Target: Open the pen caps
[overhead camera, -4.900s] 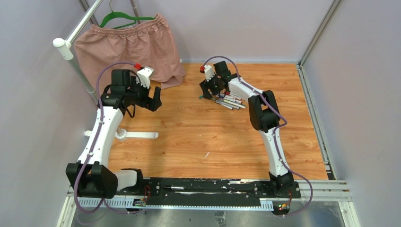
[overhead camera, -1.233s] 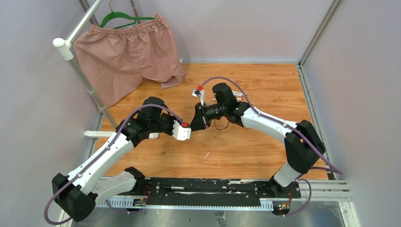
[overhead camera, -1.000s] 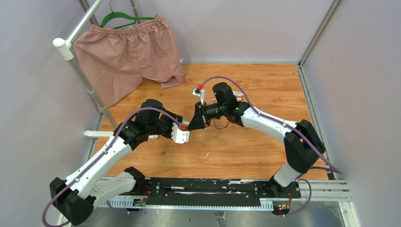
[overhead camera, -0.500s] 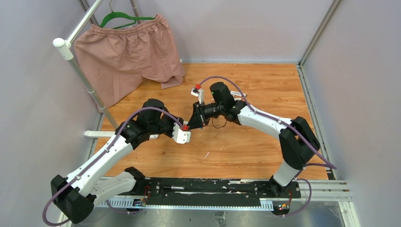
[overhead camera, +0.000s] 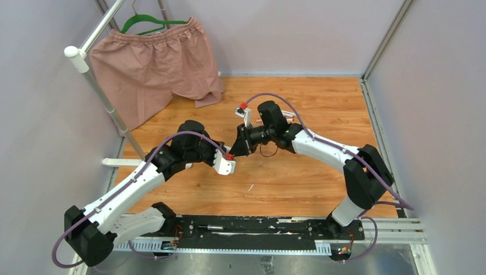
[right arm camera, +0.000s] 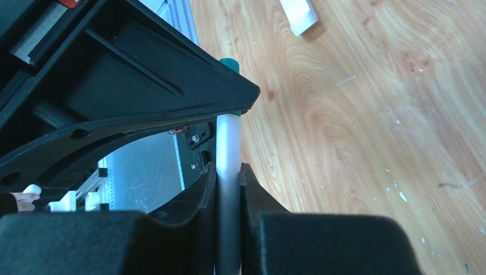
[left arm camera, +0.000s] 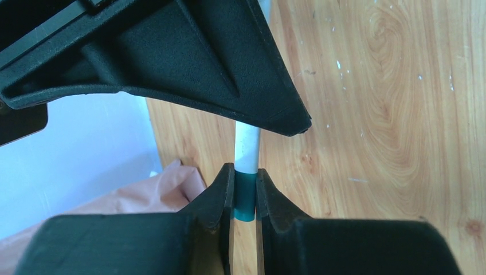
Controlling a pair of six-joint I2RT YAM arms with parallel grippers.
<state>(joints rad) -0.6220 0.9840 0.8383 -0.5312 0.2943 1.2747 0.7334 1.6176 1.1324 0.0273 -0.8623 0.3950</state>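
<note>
One pen is held in the air between my two grippers above the middle of the wooden table. My left gripper is shut on its dark green pen cap, and the white barrel runs up from it behind a finger of the right gripper. My right gripper is shut on the pen's barrel; the green cap tip peeks out past the left gripper's finger. From above, the left gripper and right gripper meet tip to tip. The other pens are mostly hidden behind the right arm.
Pink shorts hang on a green hanger from a white rail at the back left. A long white bar lies on the table behind the left arm. A small white scrap lies near the front.
The left gripper's jaws have closed onto the green cap. Both grippers, still joined at the pen, have shifted slightly to the right.
</note>
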